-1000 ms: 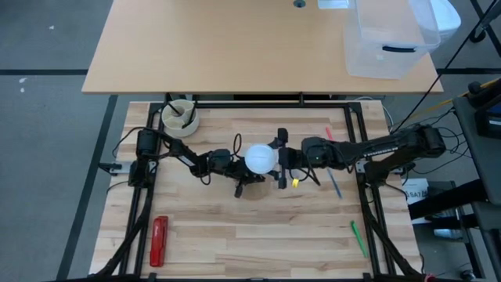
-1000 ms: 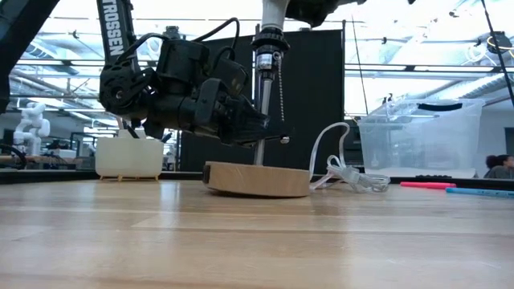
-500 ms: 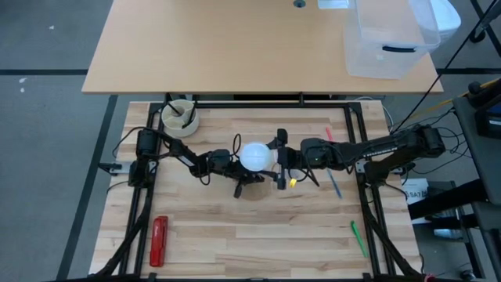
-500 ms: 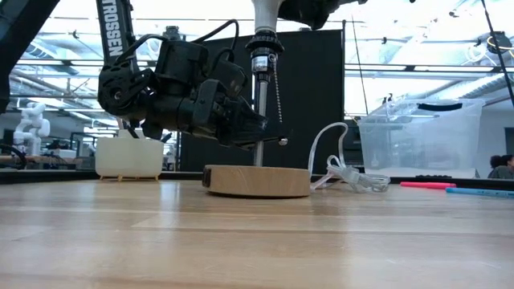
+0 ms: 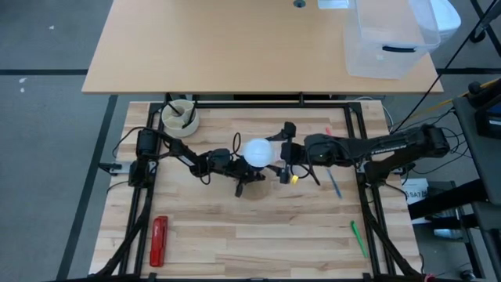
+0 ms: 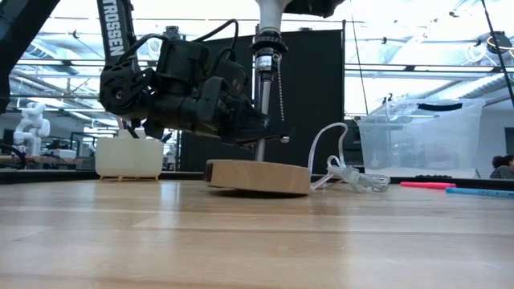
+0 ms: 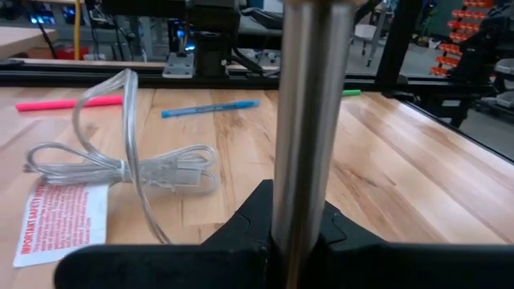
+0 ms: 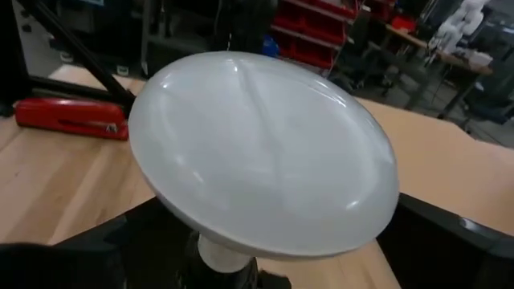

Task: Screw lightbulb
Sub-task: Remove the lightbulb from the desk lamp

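High view: lightbulb (image 5: 258, 152) sits atop the lamp's metal post (image 7: 309, 120) at mid-table (image 5: 235, 227). Left pincer (image 5: 244, 177) is clamped shut on that post above the wooden base (image 6: 258, 177). Right pincer (image 5: 283, 151) flanks the lightbulb, fingers spread wide, gripping nothing.

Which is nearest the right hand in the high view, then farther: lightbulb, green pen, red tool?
From the right hand:
1. Lightbulb, right beside it, toward the left arm.
2. Green pen, near the table's right front.
3. Red tool, far left front.
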Robot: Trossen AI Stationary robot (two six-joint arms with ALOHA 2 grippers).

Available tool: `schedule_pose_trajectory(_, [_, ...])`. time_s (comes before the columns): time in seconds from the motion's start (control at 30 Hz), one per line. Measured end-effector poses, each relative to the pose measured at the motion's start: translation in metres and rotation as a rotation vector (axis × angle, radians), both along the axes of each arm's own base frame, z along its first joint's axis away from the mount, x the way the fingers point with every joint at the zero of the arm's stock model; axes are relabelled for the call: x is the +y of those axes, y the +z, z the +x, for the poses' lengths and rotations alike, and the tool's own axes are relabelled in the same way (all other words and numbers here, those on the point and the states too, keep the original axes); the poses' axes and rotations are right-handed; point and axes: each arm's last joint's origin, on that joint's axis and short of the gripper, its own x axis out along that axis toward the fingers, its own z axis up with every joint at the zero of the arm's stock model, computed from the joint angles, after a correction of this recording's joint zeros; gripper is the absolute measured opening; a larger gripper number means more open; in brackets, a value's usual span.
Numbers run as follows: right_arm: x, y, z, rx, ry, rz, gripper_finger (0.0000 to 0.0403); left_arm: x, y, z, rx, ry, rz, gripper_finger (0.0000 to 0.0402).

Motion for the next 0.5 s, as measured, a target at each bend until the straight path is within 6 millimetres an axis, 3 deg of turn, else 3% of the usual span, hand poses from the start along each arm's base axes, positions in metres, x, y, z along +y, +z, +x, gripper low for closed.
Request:
schedule_pose_trajectory(0.2, [0.000, 0.004, -0.007, 0.028, -0.010, 0.062, 0.0357, 0.000, 0.000, 0.000, -0.001, 0.006, 0.006, 0.0025])
schedule_pose_trajectory(0.5, [0.006, -0.013, 0.012, 0.063, 0.089, 0.228, 0.0357, 0.000, -0.001, 0.000, -0.001, 0.002, 0.026, 0.0025])
